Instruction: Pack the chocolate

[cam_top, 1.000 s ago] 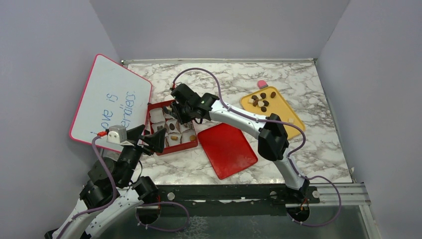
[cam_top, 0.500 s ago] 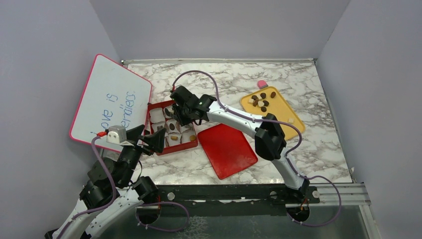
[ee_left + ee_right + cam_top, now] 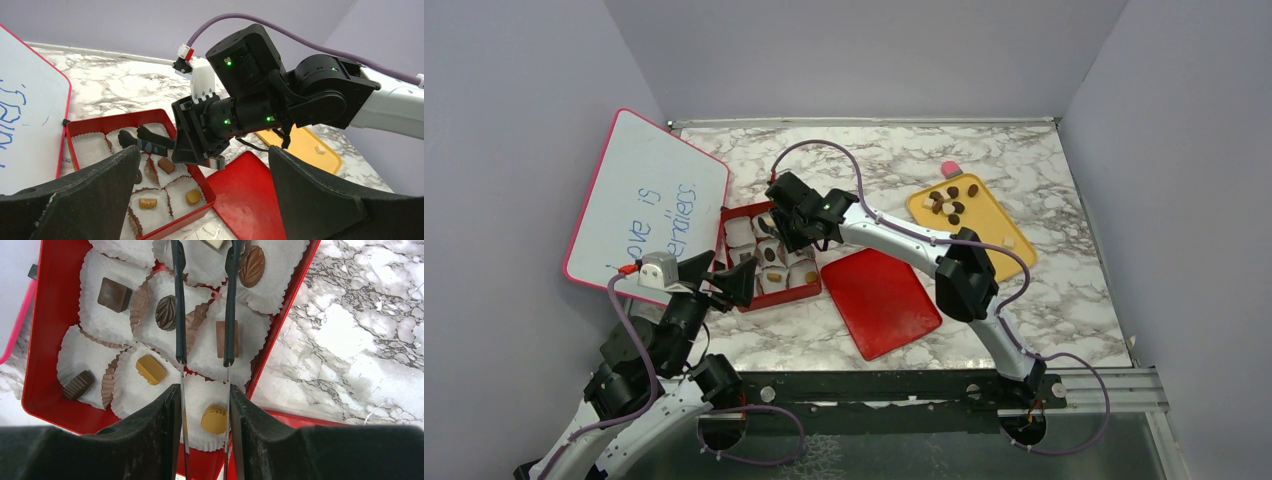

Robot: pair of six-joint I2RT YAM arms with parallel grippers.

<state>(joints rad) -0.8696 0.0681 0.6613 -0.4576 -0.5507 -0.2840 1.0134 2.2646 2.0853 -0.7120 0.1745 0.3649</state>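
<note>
The right hand (image 3: 205, 361) hangs over the red box (image 3: 37, 340) at centre left of the overhead view. Its two thin fingers (image 3: 179, 305) run parallel with a narrow gap and pinch nothing. Under them, chocolate (image 3: 166, 312) sits in white paper cups (image 3: 100, 320): a dark leaf-shaped piece just left of the fingers, a brown rectangle behind the right one, a dark square in the upper left, and tan and yellow pieces lower down. More chocolate lies loose at the far end of the yellow tray (image 3: 984, 225) in the upper right, with a pink block (image 3: 951, 169) just beyond the tray. The left hand (image 3: 722, 278) is spread wide and empty, at the box's near left corner. A red lid (image 3: 881, 300) lies flat on the tabletop (image 3: 1044, 290) between box and tray, and a whiteboard (image 3: 644, 200) leans at the left.
</note>
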